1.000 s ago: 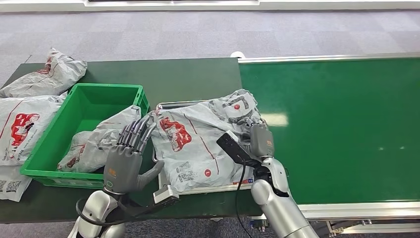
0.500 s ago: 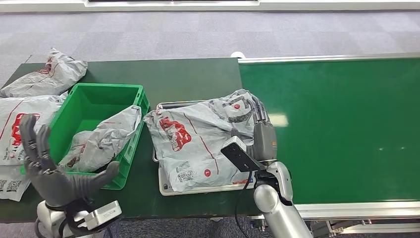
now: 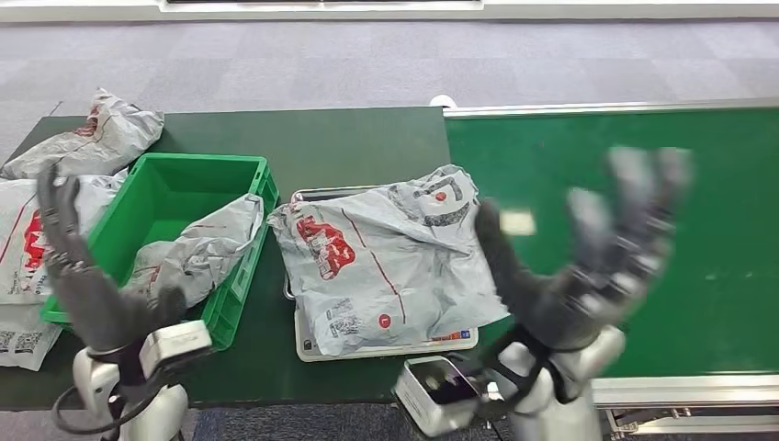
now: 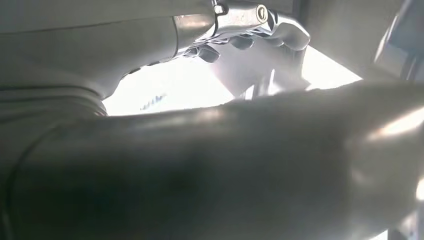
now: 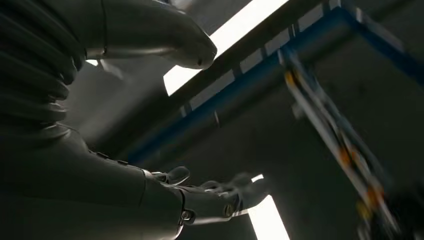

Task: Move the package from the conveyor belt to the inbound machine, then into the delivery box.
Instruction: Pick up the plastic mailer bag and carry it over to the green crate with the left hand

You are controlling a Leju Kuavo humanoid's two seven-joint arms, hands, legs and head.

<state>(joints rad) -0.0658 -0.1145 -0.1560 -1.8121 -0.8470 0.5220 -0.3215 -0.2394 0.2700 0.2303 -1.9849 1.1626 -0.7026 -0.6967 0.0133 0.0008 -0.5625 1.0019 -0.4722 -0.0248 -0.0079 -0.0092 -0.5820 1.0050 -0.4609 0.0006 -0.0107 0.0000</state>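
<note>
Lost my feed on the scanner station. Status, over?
Both hands open: left hand, right hand raised, holding nothing. Package lies on the inbound machine tray. Green box beside it holds another bag.

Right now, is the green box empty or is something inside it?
Not empty. The green box holds one crumpled grey package, leaning against its right wall.

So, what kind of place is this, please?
Probably a parcel sorting station in a warehouse or a demo hall. A green conveyor belt runs beside a table, a grey courier bag lies on a metal tray, and a green crate holds another bag.
</note>
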